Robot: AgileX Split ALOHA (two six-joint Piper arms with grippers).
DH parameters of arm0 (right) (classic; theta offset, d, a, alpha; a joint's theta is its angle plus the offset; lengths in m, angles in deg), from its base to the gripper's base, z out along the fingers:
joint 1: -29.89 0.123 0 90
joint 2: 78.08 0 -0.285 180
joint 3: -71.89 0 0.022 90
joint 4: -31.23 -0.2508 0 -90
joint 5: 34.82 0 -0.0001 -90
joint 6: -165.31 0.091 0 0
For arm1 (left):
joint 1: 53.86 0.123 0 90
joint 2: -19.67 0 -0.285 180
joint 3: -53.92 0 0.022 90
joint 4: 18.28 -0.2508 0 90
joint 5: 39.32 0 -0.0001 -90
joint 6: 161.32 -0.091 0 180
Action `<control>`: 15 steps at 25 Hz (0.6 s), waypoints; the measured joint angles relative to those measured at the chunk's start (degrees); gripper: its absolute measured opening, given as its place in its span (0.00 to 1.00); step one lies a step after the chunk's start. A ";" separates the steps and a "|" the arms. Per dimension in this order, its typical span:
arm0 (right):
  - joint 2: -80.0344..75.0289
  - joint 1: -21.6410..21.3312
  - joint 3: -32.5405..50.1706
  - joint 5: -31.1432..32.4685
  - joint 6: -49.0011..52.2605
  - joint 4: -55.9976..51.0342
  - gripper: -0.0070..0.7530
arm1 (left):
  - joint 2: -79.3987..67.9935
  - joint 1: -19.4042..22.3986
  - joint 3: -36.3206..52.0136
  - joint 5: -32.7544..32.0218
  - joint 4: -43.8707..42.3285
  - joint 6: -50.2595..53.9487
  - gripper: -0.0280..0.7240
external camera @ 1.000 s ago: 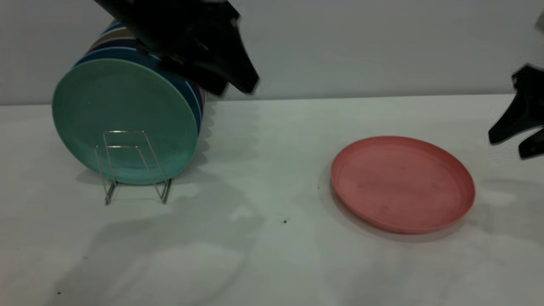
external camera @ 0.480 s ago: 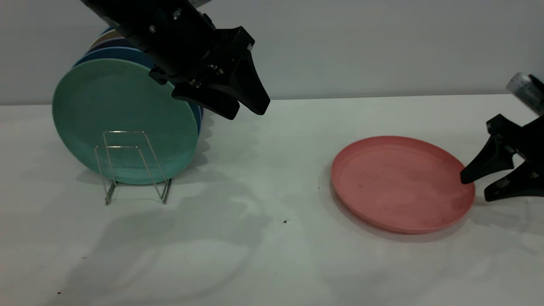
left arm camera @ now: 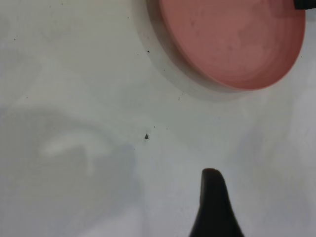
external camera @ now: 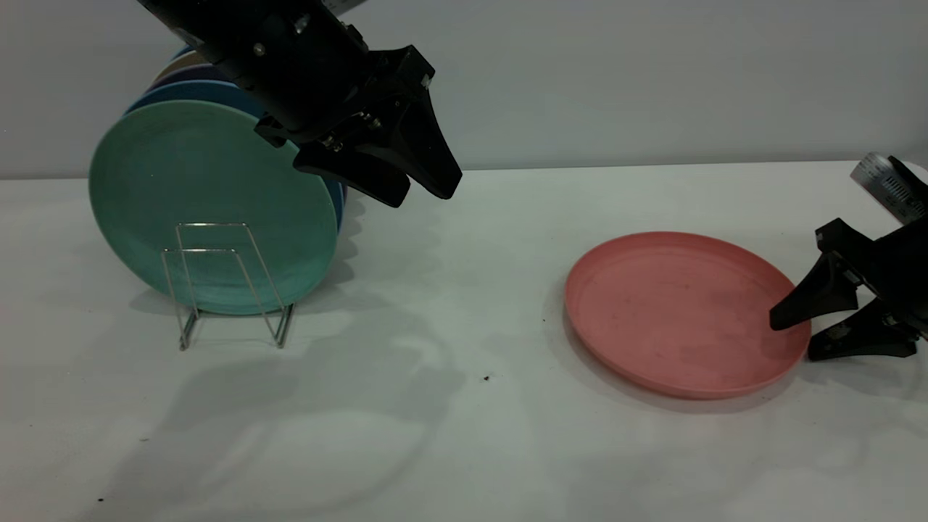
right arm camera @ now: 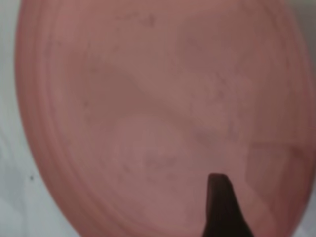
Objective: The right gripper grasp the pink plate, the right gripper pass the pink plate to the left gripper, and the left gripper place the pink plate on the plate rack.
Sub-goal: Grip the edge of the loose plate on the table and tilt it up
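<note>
The pink plate (external camera: 685,312) lies flat on the table at the right. My right gripper (external camera: 797,337) is open at the plate's right rim, with its upper finger over the rim and its lower finger low beside it. In the right wrist view the pink plate (right arm camera: 148,113) fills the picture, with one finger (right arm camera: 222,207) above it. My left gripper (external camera: 424,194) is open and empty, held in the air just right of the plate rack (external camera: 228,283). The left wrist view shows one finger (left arm camera: 212,207) and the pink plate (left arm camera: 232,39) farther off.
A teal-green plate (external camera: 214,206) stands upright in the rack, with blue and other plates stacked behind it. Two wire loops at the rack's front have no plate between them. The white table (external camera: 449,435) runs to a grey wall behind.
My right gripper has moved down and left, from beside the table's right edge to the pink plate's right rim. My left gripper dropped slightly, then held still.
</note>
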 joint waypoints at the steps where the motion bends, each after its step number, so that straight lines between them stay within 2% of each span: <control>1: -0.33 0.00 0.00 0.45 -0.65 -0.66 0.62 | 0.00 0.00 0.00 0.05 0.00 -0.01 0.76; 7: -2.62 0.00 -0.30 2.53 -2.44 -3.05 0.51 | 0.00 0.00 0.00 0.09 0.00 -0.16 0.76; 9: -2.95 0.00 -0.29 2.53 -3.99 -3.07 0.38 | 0.00 0.00 0.00 0.27 0.00 -0.16 0.76; 12: -3.14 0.00 -0.29 2.55 -6.57 -3.86 0.11 | 0.00 0.00 0.00 1.01 0.00 -0.16 0.76; 13: -3.14 0.00 -0.29 3.41 -7.85 -4.92 0.06 | 0.00 0.00 0.00 1.43 0.00 -0.16 0.76; 15: -3.14 0.00 -0.29 6.98 -12.58 -7.21 0.04 | 0.00 0.00 0.00 2.28 0.00 -0.17 0.76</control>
